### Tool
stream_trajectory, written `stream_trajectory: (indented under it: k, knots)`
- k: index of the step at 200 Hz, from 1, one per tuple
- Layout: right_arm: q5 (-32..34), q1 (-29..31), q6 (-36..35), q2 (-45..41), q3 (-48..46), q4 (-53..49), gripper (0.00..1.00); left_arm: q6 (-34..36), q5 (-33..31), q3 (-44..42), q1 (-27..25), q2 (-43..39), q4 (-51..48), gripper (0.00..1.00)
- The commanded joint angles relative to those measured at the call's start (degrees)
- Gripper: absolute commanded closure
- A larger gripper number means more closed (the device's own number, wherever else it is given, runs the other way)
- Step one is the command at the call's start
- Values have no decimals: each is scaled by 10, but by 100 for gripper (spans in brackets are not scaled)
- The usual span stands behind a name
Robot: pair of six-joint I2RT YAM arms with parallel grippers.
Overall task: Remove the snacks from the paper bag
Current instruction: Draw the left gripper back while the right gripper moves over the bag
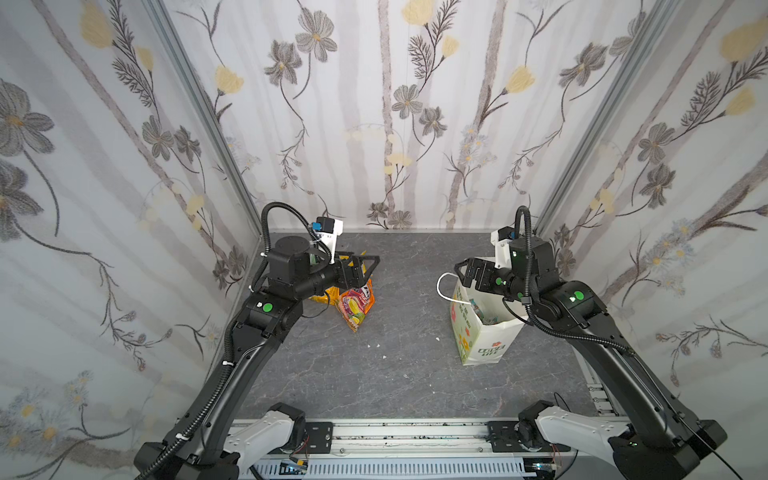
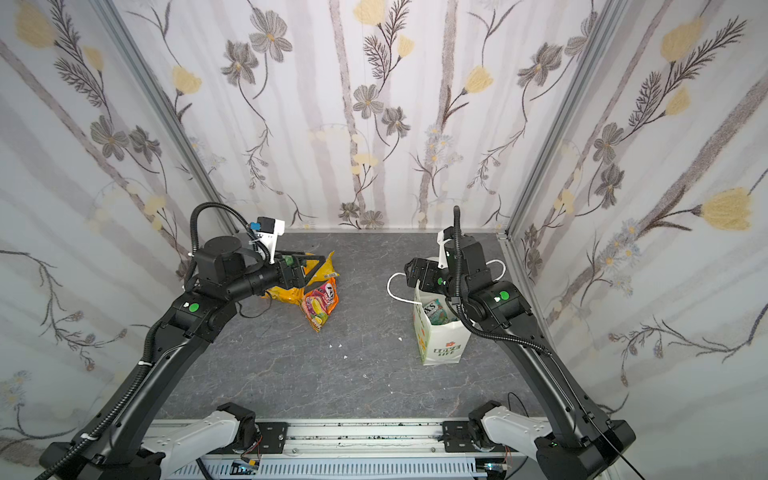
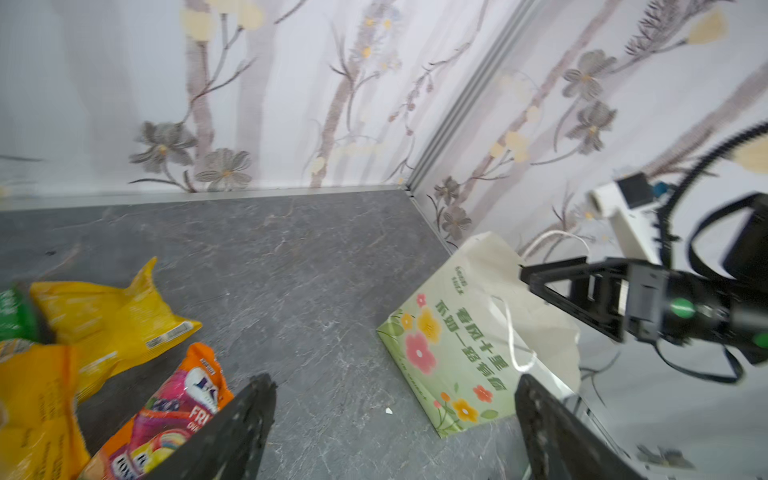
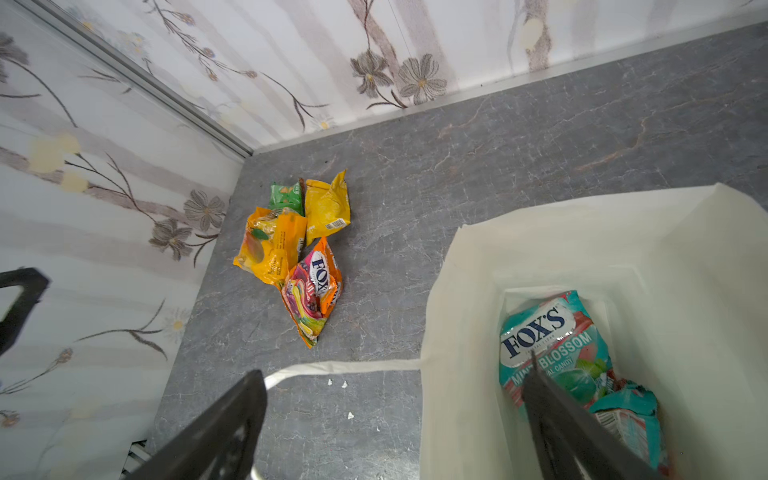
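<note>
The white paper bag (image 1: 484, 336) with flower prints stands upright at the right, in both top views (image 2: 440, 347). Two teal-white snacks (image 4: 548, 345) lie at its bottom. My right gripper (image 4: 394, 376) hangs open over the bag's mouth, one finger above the inside and one outside its wall; it holds nothing. At the back left lies a pile of snacks: an orange-pink packet (image 1: 356, 305), a yellow one (image 4: 326, 205), an orange one (image 4: 270, 245) and a green one (image 4: 286, 195). High above that pile my left gripper (image 3: 395, 382) is open and empty.
A white cord handle (image 1: 442, 291) loops out from the bag towards the middle. Small white crumbs (image 1: 376, 345) dot the grey tabletop (image 1: 415, 374). Flowered walls close in the back and both sides; a metal rail (image 1: 395, 436) runs along the front.
</note>
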Motion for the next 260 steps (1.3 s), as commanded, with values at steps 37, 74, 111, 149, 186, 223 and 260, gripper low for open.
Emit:
stream_trajectory:
  k: [37, 74, 111, 149, 186, 223, 260]
  knots:
    - [31, -10, -12, 24, -27, -20, 7, 143, 46, 71, -123, -2, -92, 4]
    - [30, -15, -13, 24, -36, -21, 6, 189, 45, 94, -180, 2, -121, 3]
    - [15, -19, -8, 0, -27, -10, 1, 209, 28, 102, -195, 14, -137, 3]
    - [16, -42, 10, -39, -60, 31, 6, 216, 18, 108, -205, 18, -148, 3]
    - [15, -52, 7, -25, -84, 28, 20, 221, 18, 112, -212, 14, -153, 2]
    - [20, -52, -5, 10, -100, 20, 25, 223, 17, 114, -216, 13, -155, 2]
    - [12, -51, -15, 47, -125, 17, 31, 226, 8, 113, -217, 15, -158, 2]
